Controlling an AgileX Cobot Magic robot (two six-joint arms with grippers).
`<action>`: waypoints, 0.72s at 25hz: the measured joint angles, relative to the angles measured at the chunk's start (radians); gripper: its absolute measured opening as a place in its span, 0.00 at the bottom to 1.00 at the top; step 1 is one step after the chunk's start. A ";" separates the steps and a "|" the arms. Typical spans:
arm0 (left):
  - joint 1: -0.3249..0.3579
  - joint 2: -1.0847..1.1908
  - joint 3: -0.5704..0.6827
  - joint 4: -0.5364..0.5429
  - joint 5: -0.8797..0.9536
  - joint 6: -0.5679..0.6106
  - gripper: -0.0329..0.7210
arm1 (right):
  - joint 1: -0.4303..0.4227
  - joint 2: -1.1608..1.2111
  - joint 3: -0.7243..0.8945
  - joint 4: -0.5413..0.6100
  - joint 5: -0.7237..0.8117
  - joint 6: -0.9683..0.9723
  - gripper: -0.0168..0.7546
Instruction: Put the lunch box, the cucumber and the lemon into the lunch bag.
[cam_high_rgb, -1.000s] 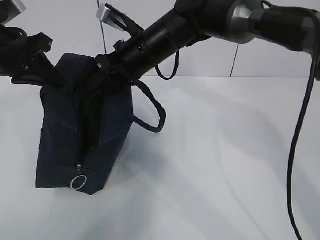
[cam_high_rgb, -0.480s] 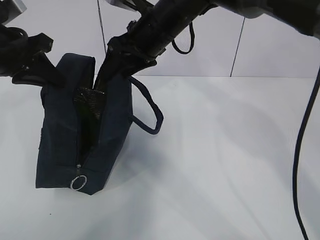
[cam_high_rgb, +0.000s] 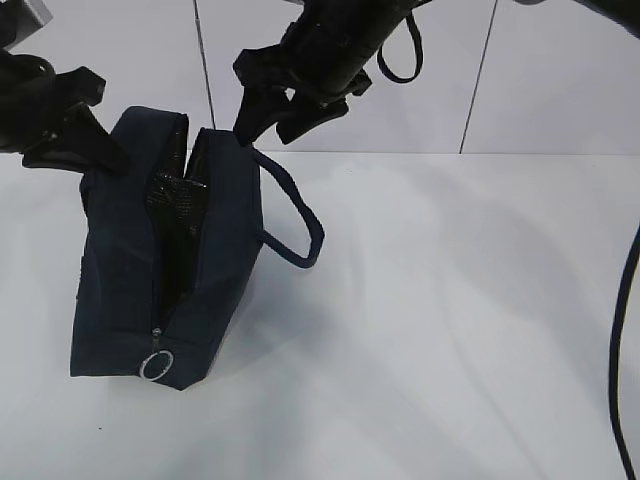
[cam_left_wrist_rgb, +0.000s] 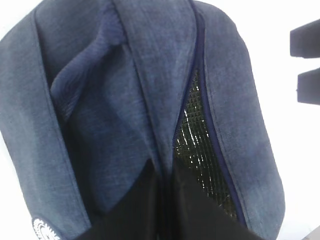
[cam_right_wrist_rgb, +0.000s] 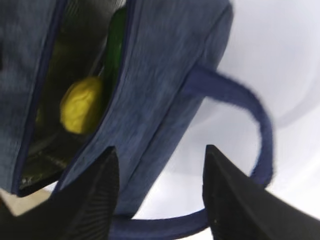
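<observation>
The lemon (cam_right_wrist_rgb: 82, 105) and cucumber (cam_right_wrist_rgb: 116, 37) lay inside the unzipped lunch bag (cam_high_rgb: 165, 260) on the table (cam_high_rgb: 450, 320), below the right gripper (cam_high_rgb: 285, 105), fingers apart and empty; the left gripper (cam_high_rgb: 95, 150) pinched the bag's far-left edge.

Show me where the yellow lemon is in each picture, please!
Exterior view: the lemon cannot be seen; the inside of the lunch bag is too dark.
Left wrist view: not in it; only the bag's fabric and shiny lining show.
Right wrist view: the lemon sits inside the open bag, left of middle, just below the green cucumber.
Shared landmark: the dark blue lunch bag with its open zipper slit shows in all three.
</observation>
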 joint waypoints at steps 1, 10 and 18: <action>0.000 0.000 0.000 0.000 0.000 0.000 0.05 | 0.000 -0.002 0.003 -0.002 0.000 0.015 0.62; 0.000 0.000 0.000 0.000 0.000 0.000 0.05 | 0.000 -0.047 0.168 0.084 0.000 0.050 0.57; 0.000 0.000 0.000 0.000 0.000 0.000 0.05 | 0.000 -0.049 0.197 0.138 0.000 0.032 0.57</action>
